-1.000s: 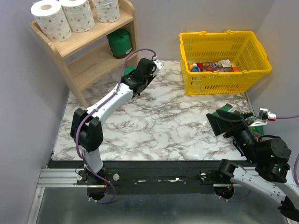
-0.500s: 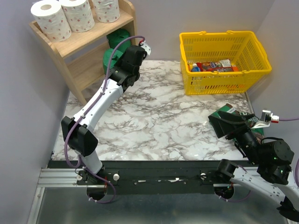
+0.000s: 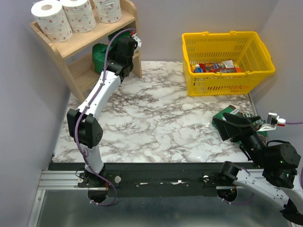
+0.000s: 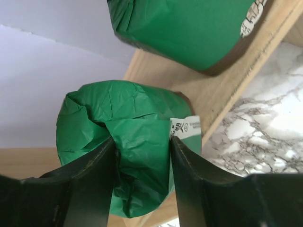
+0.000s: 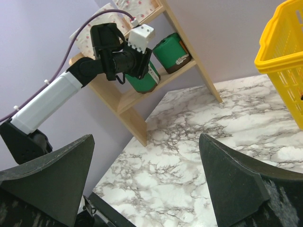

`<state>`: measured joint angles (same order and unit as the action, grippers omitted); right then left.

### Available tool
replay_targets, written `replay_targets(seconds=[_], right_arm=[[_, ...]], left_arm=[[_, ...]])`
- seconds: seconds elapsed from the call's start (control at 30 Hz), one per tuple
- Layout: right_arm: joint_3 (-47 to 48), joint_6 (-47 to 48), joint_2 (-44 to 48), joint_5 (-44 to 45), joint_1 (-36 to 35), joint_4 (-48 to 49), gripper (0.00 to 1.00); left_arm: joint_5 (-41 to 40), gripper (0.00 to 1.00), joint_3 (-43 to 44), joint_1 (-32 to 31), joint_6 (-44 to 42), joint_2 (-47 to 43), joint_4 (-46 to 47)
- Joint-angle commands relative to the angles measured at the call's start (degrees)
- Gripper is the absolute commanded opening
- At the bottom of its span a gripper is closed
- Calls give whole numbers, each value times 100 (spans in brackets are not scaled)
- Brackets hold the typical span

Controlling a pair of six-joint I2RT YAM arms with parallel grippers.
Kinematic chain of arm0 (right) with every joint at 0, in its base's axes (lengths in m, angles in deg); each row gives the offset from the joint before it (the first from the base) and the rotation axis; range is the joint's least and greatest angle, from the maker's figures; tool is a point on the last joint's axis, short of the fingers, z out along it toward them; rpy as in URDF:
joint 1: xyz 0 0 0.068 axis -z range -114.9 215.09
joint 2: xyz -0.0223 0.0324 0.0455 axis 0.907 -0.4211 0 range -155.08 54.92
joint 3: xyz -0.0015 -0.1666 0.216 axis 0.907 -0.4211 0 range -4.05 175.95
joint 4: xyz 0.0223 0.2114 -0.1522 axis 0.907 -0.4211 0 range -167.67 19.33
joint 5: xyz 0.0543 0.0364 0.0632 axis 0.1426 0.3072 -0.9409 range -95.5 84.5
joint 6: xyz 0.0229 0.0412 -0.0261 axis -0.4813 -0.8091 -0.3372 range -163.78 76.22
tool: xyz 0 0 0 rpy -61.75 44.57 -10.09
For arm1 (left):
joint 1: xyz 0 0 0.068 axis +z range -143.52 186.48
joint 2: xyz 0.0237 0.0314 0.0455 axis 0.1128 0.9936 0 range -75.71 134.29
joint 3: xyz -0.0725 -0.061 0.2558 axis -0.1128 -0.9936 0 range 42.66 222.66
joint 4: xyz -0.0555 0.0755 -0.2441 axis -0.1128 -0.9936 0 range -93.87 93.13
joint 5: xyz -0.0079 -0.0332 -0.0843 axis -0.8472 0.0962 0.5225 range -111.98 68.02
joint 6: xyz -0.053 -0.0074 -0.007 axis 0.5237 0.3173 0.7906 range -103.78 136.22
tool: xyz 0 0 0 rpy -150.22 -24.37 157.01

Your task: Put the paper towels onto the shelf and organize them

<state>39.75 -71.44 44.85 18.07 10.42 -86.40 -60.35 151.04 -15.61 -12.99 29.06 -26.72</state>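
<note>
The wooden shelf (image 3: 81,43) stands at the far left. Three white spotted paper towel rolls (image 3: 52,20) sit on its top tier. My left gripper (image 3: 109,56) is opening, with a dark green roll (image 4: 123,142) still between its fingers at the lower tier, beside a second green roll (image 5: 173,53) lying there, which also shows in the left wrist view (image 4: 189,28). In the top view the arm hides that second roll. A third green roll is out of view. My right gripper (image 5: 146,137) is open and empty over the table's near right.
A yellow mesh basket (image 3: 265,52) with snack packets stands at the far right. A flat dark green packet (image 3: 231,113) lies by my right gripper. The shelf's side panel (image 5: 137,125) reaches down to the marble table (image 3: 161,118).
My left arm has swung left and away from me, carrying the green roll from the marble in front of the shelf into the lower tier. The right arm has hardly moved.
</note>
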Motion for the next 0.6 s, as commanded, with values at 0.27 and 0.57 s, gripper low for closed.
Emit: replay_targets(seconds=[0.27,0.57], right_arm=[[182,68,-21,218,1,-124,100],[68,-117,-4,-45,1,-132,100]], left_arm=[[-65,79,922,-251,-392,149,137],[-707,69,-122,-999,-252,-624,58]])
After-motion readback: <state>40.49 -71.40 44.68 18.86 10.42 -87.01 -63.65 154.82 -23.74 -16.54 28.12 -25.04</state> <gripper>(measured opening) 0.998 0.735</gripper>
